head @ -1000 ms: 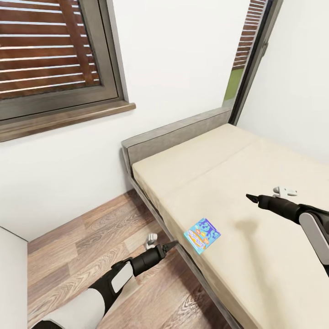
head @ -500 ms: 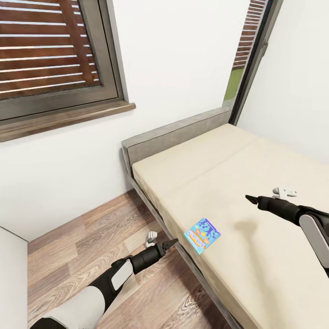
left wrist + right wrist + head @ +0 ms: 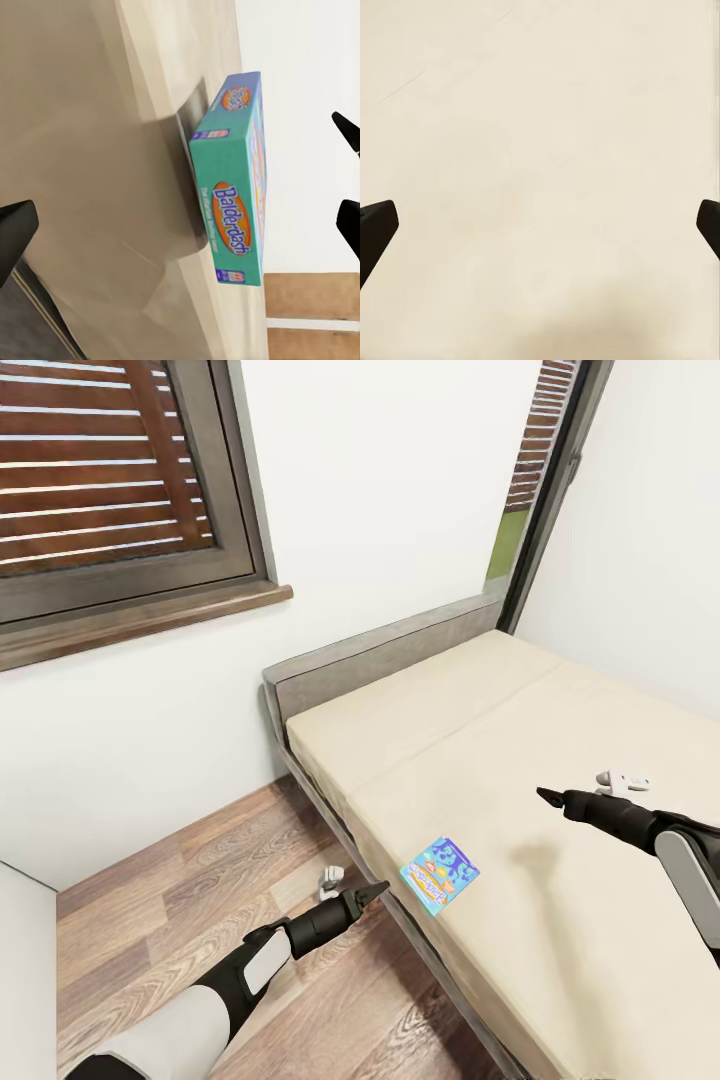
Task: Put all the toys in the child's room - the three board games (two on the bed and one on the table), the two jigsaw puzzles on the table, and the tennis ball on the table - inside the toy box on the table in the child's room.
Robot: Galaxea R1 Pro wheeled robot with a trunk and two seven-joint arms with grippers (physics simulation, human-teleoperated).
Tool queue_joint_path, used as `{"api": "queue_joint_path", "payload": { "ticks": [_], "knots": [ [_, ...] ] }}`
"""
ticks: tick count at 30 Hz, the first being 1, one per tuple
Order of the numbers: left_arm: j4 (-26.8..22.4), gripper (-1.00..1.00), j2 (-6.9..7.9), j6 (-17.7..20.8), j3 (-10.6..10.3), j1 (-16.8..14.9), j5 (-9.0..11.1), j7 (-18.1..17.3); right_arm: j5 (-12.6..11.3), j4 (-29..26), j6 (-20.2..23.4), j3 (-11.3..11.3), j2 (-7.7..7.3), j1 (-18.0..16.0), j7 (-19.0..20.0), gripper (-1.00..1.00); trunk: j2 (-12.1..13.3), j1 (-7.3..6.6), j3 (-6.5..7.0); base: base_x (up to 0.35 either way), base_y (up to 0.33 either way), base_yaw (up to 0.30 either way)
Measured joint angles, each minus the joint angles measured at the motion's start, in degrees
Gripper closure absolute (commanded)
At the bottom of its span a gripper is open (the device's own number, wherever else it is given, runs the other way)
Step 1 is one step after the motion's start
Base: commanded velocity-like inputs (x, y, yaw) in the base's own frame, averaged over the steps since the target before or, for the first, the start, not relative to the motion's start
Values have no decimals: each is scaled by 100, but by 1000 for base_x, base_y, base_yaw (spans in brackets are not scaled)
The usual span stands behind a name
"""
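One board game [image 3: 440,874], the light-blue box, lies flat near the left edge of the bed [image 3: 600,980], not yet picked up. The left gripper [image 3: 372,891] hangs just beside that edge, jaws spread wide and empty. The right gripper [image 3: 548,796] hovers over bare mattress, likewise wide open and empty. Judged from this, collection from the bed remains undone.

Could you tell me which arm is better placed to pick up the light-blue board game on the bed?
Left. The left gripper sits just off the bed's edge beside the board game, jaws open. The right gripper hovers farther up the mattress.
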Motion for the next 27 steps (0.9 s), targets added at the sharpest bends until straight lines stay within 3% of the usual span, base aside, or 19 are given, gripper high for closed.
{"api": "queue_joint_path", "payload": {
  "ticks": [11,27],
  "knots": [
    [0,-100,-6,0,0,-2,3,0,0,-5,-2,0,-2,4,0,-100,0,0,0,0,0,-162],
    [0,-100,-13,-4,-6,-2,8,-7,1,-6,-2,0,-2,5,0,-100,0,0,0,0,0,-40]
  ]
}}
